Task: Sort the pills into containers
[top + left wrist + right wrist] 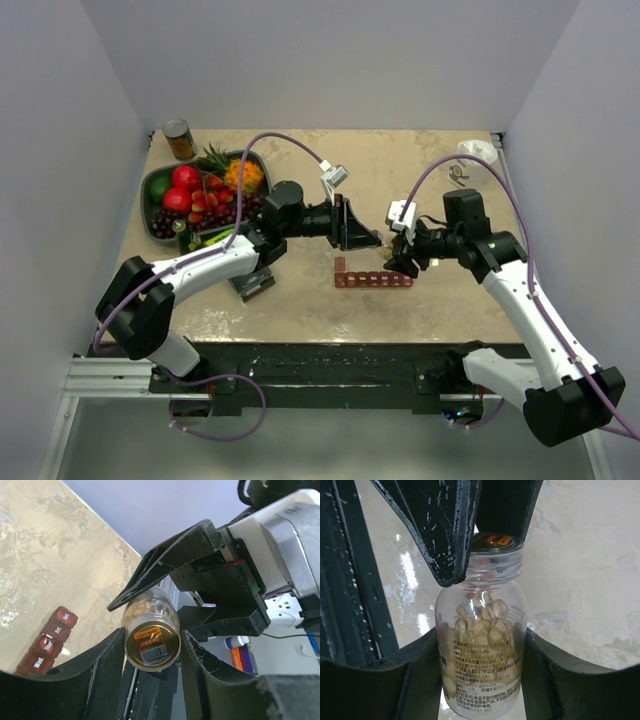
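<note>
A small clear pill bottle (481, 655) full of golden-amber pills (482, 622) is held in the air between both grippers. My right gripper (481, 645) is shut on the bottle's body. My left gripper (152, 642) is shut on its gold cap (152, 642); pills (144, 605) show through the glass behind the cap. In the top view the left gripper (366, 240) and right gripper (400, 258) meet just above the dark red strip of compartments (372, 279). The strip also shows in the left wrist view (47, 645), with its lids down except the one at its left end in the top view.
A grey bowl of fruit (158, 180) stands at the back left, with a small can (179, 139) behind it. A white crumpled object (478, 150) lies at the back right corner. A dark flat object (255, 283) lies under the left arm.
</note>
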Motion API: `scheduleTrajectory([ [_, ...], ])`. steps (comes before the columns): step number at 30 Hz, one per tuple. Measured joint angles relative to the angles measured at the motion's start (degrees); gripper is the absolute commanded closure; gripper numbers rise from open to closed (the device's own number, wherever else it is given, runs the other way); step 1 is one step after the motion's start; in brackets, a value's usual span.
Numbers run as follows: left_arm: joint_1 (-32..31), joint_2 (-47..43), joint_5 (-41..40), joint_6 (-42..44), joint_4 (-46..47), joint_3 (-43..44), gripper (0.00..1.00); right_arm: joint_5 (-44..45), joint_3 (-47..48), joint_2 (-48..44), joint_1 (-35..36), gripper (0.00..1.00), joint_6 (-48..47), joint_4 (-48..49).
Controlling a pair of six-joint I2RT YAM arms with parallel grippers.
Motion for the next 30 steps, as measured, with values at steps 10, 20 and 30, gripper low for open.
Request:
scheduleTrajectory([
  [10,1.6,1.5,8.4,-0.1,8.0,-1.5,0.89,-11.2,-2.8,1.0,-1.7,1.0,14.2,2.8],
  [20,3.3,-0.2,15.5,5.3,10.3,-1.5,0.38,-25.8,-7.4,2.6,-2.4,1.0,28.7,14.2],
  [30,5.8,-5.0,18.6,7.4,6.4,-2.2,0.01,-28.5,-5.8,2.1,-1.8,1.0,27.3,17.4],
])
